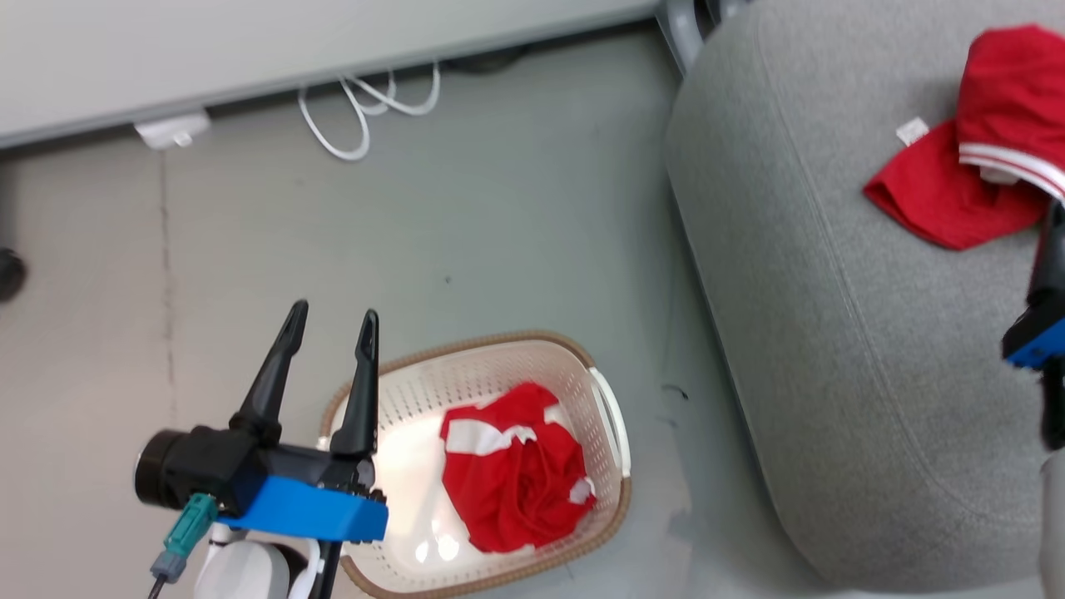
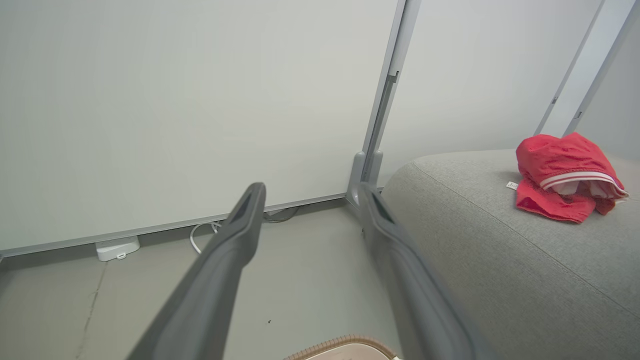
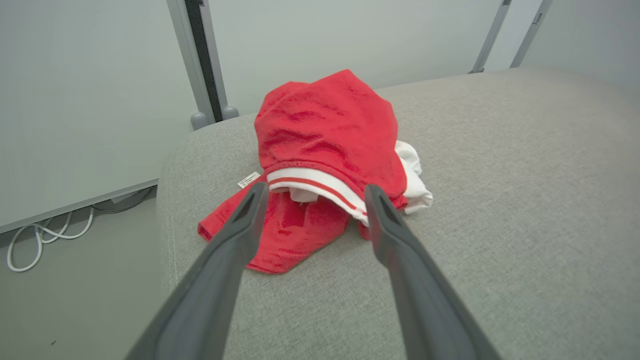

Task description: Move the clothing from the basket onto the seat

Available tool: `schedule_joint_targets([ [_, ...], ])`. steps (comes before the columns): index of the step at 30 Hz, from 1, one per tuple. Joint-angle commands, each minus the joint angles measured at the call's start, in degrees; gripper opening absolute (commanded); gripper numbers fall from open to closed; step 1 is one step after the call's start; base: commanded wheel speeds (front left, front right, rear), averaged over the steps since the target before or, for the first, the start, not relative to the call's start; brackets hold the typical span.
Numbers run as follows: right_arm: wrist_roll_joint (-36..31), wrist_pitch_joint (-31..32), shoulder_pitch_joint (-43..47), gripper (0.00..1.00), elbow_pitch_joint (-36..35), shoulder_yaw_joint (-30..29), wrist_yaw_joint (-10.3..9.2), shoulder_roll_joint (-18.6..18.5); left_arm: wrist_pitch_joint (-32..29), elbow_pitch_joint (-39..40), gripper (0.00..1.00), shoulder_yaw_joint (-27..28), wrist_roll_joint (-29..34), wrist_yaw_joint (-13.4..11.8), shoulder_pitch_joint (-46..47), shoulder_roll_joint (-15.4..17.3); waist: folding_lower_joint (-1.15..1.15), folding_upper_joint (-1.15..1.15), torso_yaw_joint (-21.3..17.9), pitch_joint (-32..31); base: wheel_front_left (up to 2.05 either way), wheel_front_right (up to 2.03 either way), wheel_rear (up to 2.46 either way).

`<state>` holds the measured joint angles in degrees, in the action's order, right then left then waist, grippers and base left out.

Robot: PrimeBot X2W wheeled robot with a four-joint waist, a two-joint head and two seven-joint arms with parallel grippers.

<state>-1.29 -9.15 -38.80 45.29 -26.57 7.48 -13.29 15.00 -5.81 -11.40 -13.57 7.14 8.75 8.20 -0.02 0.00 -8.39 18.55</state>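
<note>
Left gripper [image 1: 334, 312] wide open, empty, masking part of the basket [image 1: 499, 339]; first red garment [image 1: 512, 478] crumpled inside; right gripper [image 3: 315, 189] gaping, empty, tips at second red garment [image 1: 982, 166] on the seat [image 1: 832, 333], contact unclear; white cable [image 1: 366, 108] along the wall.

A pale grey-green floor [image 1: 499, 249] ran up to a plain white wall [image 2: 175, 100] of panels joined by a grey metal post [image 2: 386, 90]. A looped white cable [image 1: 366, 108] and a small white box [image 1: 173, 131] lay at the wall's foot; a thin crack [image 1: 166, 274] crossed the floor under even light.
</note>
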Motion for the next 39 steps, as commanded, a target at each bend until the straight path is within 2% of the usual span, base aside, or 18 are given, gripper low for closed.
schedule_joint_targets([
  [1, 0.6, 0.2, 2.9, 1.00, -2.4, 0.4, 0.03, 1.1, 0.3, -0.8, 1.00, 0.6, -0.2, 0.4, -1.0, -0.4, 0.02, 0.00, 2.5, -4.7, 0.00, 0.00, 0.00],
  [10, 2.0, 3.5, 17.9, 1.00, -21.8, 5.5, 0.03, 7.9, 0.3, -3.8, 1.00, 3.5, -0.5, 0.3, -4.6, -2.3, 0.02, 0.00, 3.6, -11.3, 0.00, 0.00, 0.00],
  [18, 3.7, 5.8, 29.9, 1.00, -34.4, 12.6, 0.03, 10.3, 0.3, -6.5, 1.00, 6.3, -0.6, 0.3, -6.7, -2.9, 0.02, 0.00, 5.9, -15.3, 0.00, 0.00, 0.00],
  [26, 5.2, 6.1, 35.8, 1.00, -38.5, 16.9, 0.03, 10.4, 0.3, -10.3, 1.00, 8.0, -0.4, 0.3, -6.9, -3.0, 0.02, 0.00, 9.3, -17.4, 0.00, 0.00, 0.00],
  [39, 6.5, 5.1, 39.0, 1.00, -36.5, 21.7, 0.03, 10.4, 0.3, -15.2, 1.00, 9.5, -1.3, 0.3, -6.5, -2.2, 0.02, 0.00, 10.5, -18.4, 0.00, 0.00, 0.00],
])
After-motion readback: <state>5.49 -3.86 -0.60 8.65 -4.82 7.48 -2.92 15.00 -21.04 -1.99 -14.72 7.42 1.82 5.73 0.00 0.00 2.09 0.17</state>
